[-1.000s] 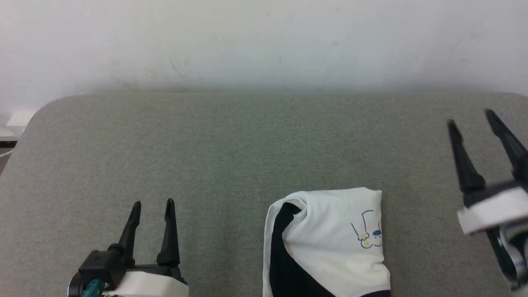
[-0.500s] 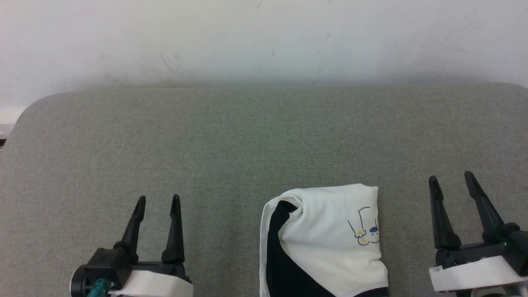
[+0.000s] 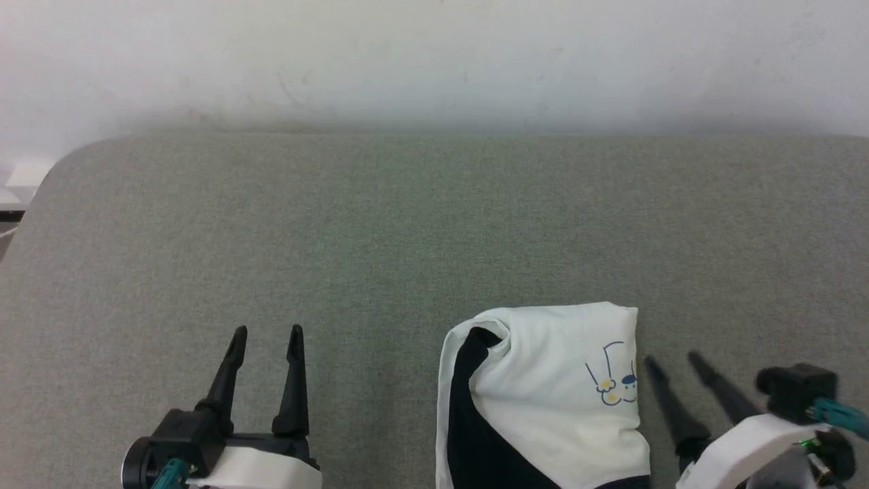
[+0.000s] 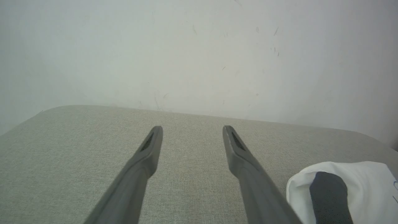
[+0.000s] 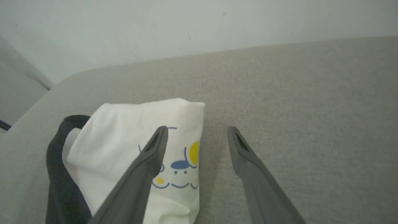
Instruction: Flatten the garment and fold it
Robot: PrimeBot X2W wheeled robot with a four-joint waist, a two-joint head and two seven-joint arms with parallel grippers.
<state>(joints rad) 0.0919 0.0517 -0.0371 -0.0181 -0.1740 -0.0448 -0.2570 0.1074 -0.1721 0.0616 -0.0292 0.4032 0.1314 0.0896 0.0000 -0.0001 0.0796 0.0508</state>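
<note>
**Garment (image 3: 543, 401) folded small close before the robot, both jaws empty**

It lies white over black on the grey padded surface (image 3: 407, 224). Left gripper (image 3: 267, 337) sits well apart to its left, fingers spread, holding nothing. Right gripper (image 3: 672, 362) is just beside the printed right edge, fingers parted and empty, seemingly clear of the cloth.

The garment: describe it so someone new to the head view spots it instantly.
On the wide grey-green fabric surface, look to the near edge, right of centre. There lies a folded soft white shirt with a black sleeve showing, marked by a small blue-and-yellow cartoon print.
</note>
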